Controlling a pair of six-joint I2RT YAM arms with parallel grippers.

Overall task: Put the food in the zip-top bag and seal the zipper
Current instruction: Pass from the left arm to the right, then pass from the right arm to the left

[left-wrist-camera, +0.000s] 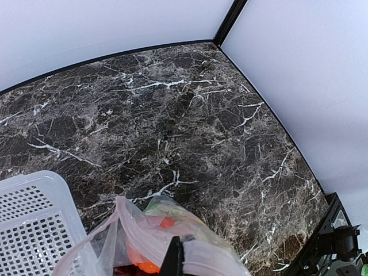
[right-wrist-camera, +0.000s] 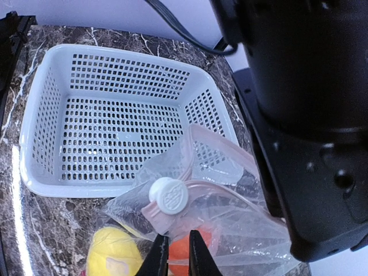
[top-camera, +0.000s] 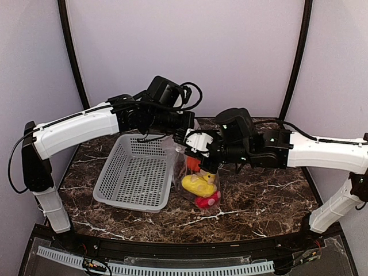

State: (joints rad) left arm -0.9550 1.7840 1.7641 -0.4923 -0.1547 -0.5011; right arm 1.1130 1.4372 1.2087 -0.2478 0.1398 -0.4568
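The zip-top bag (top-camera: 198,175) hangs between both grippers just right of the basket. Food shows through it: a yellow fruit (top-camera: 198,184), a red piece (top-camera: 207,201) and an orange piece (top-camera: 194,164). My left gripper (top-camera: 181,135) is shut on the bag's mouth edge; in the left wrist view one dark finger (left-wrist-camera: 172,257) pinches the film (left-wrist-camera: 138,230). My right gripper (right-wrist-camera: 175,256) is closing on the bag film just below the white round slider (right-wrist-camera: 168,195) of the pinkish zipper (right-wrist-camera: 221,191). The yellow fruit (right-wrist-camera: 112,256) and orange piece (right-wrist-camera: 184,251) lie under it. Cauliflower and grapes are hidden.
An empty grey mesh basket (top-camera: 135,172) stands left of the bag, touching it; it also shows in the right wrist view (right-wrist-camera: 115,115) and the left wrist view (left-wrist-camera: 29,224). Dark marble tabletop (left-wrist-camera: 190,126) runs to the back wall and right corner.
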